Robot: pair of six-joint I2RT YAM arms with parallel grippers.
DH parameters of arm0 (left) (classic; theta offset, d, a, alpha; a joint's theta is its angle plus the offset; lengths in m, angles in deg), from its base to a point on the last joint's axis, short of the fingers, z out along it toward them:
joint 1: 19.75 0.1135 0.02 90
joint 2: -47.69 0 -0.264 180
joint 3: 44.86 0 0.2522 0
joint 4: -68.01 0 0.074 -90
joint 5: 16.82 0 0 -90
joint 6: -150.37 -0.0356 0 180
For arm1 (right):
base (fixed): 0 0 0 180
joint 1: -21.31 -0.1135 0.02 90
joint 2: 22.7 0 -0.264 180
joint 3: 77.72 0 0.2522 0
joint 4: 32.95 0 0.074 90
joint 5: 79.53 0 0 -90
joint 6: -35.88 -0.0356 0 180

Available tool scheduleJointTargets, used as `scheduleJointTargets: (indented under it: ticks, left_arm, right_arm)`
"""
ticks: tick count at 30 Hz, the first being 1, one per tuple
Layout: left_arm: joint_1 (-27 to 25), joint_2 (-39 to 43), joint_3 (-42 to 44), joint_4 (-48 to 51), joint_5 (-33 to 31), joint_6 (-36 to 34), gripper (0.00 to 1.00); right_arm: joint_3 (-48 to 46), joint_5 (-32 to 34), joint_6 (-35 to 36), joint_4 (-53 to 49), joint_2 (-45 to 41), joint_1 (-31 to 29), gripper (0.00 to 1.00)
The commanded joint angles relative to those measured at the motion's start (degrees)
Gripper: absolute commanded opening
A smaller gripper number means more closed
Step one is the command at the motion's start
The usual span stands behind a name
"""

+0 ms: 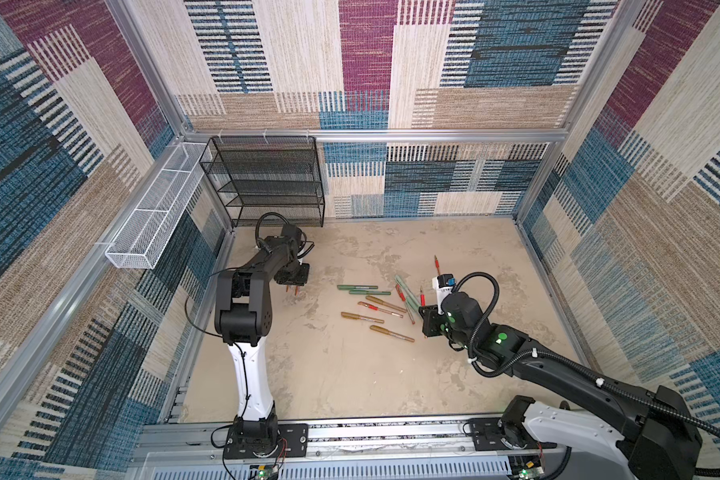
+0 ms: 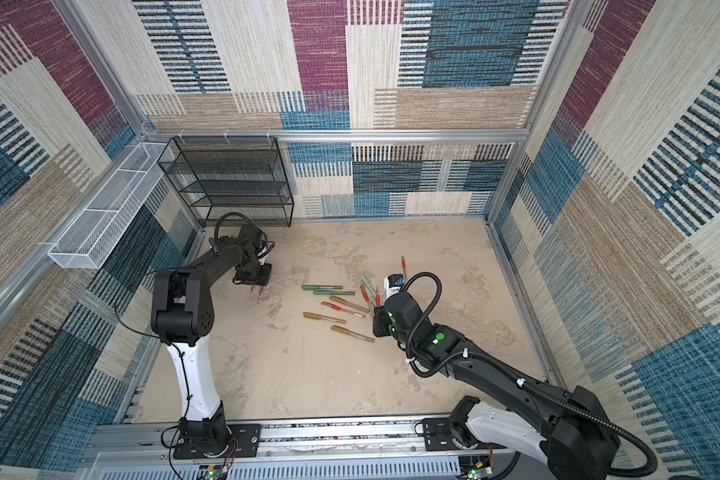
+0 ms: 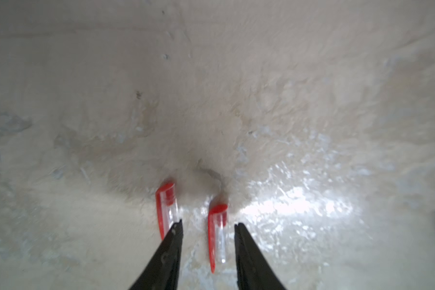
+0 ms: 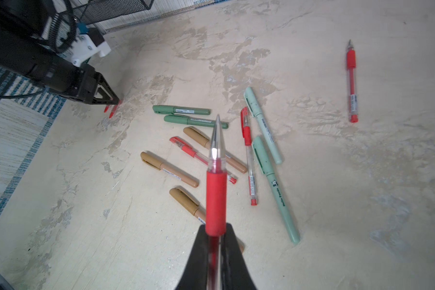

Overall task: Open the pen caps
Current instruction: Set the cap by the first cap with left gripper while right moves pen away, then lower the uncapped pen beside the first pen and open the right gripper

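At nine o'clock on the counter [image 1: 350,374], the left fingers [image 3: 170,253] stand parted around a blurred red cap [image 3: 217,233], with a gap on either side. The right fingers [image 4: 199,261] pinch a red pen [image 4: 215,198], its rear hidden.

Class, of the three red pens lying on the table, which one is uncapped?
The lone red pen, lying apart from the rest: its metal tip is bare. The other two red pens are capped.
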Motion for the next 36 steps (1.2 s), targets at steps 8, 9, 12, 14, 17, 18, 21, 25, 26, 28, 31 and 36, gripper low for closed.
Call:
scheduleJointTargets:
  ticks: [8, 9, 12, 14, 17, 18, 21, 25, 26, 28, 31, 36]
  left_arm:
    - [-0.79, 18.21, 7.55, -1.92, 6.72, 1.43, 0.52]
    - [-0.81, 20.25, 9.10, -2.59, 7.72, 1.47, 0.54]
    - [-0.86, 27.46, 15.15, -5.95, 10.31, 2.08, 0.61]
    - [-0.80, 32.53, 18.90, -7.77, 11.65, 2.20, 0.66]
    - [-0.83, 39.64, 24.43, -10.78, 12.71, 1.83, 0.73]
    - [-0.78, 41.75, 26.29, -11.96, 13.09, 1.95, 0.75]
    - [-0.57, 48.27, 31.80, -15.37, 15.10, 2.07, 0.84]
    - [1.55, 53.41, 35.47, -16.42, 18.95, 3.93, 0.90]
    - [2.12, 54.21, 36.29, -16.99, 19.76, 4.32, 0.91]
    - [3.66, 54.81, 36.79, -17.69, 21.82, 5.42, 0.92]
    - [5.54, 55.76, 37.04, -17.93, 23.03, 7.56, 0.95]
    - [5.87, 56.06, 37.92, -18.99, 23.39, 7.09, 0.97]
  right_arm:
    - [8.49, -0.12, 7.62, -3.57, 6.52, 7.81, 0.02]
    - [9.34, -0.29, 8.61, -3.56, 7.54, 8.71, 0.02]
    - [12.34, -1.64, 11.83, -3.62, 11.69, 12.75, 0.02]
    - [14.86, -3.44, 13.47, -4.14, 14.92, 15.96, 0.02]
    - [17.67, -4.66, 16.20, -4.19, 18.85, 19.36, 0.03]
    - [18.34, -4.89, 16.97, -3.94, 20.08, 20.31, 0.03]
    - [21.11, -5.90, 18.88, -3.84, 24.35, 23.95, 0.04]
    - [25.67, -7.94, 21.60, -4.44, 30.91, 28.34, 0.04]
    - [26.61, -8.13, 22.31, -4.56, 32.28, 29.18, 0.04]
    - [28.44, -8.28, 23.37, -5.04, 35.07, 30.59, 0.05]
    - [31.25, -9.69, 24.64, -5.76, 38.92, 32.67, 0.07]
    - [34.75, -11.99, 25.65, -5.45, 44.43, 34.24, 0.07]
